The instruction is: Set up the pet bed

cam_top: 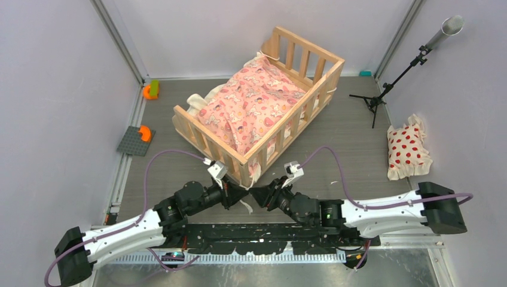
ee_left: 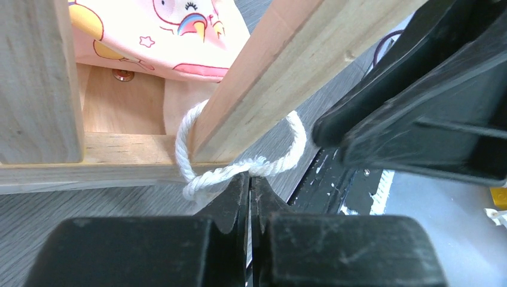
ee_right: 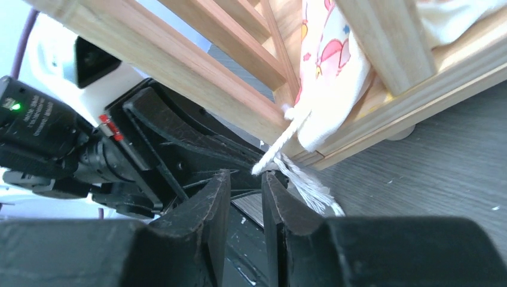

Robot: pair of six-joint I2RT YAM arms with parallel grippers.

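The wooden pet bed [cam_top: 311, 46] stands slantwise at mid-table with the pink cushion [cam_top: 251, 101] lying in it. Both grippers meet at its near corner post. My left gripper [cam_top: 241, 195] is shut on a cream tie [ee_left: 281, 161], which loops round the post [ee_left: 281, 78]; the tips [ee_left: 250, 178] pinch the cord. My right gripper [cam_top: 258, 195] is slightly open in the right wrist view [ee_right: 246, 174]. A frayed tie end [ee_right: 299, 176] lies over its right fingertip, outside the gap. The white pillow with red dots [cam_top: 406, 146] lies on the table at the right.
An orange and green toy [cam_top: 150, 89] and a grey plate with an orange piece [cam_top: 137, 140] lie at the far left. A black tripod stand [cam_top: 382, 95] holding a grey tube stands at the back right. Pale walls close in the table.
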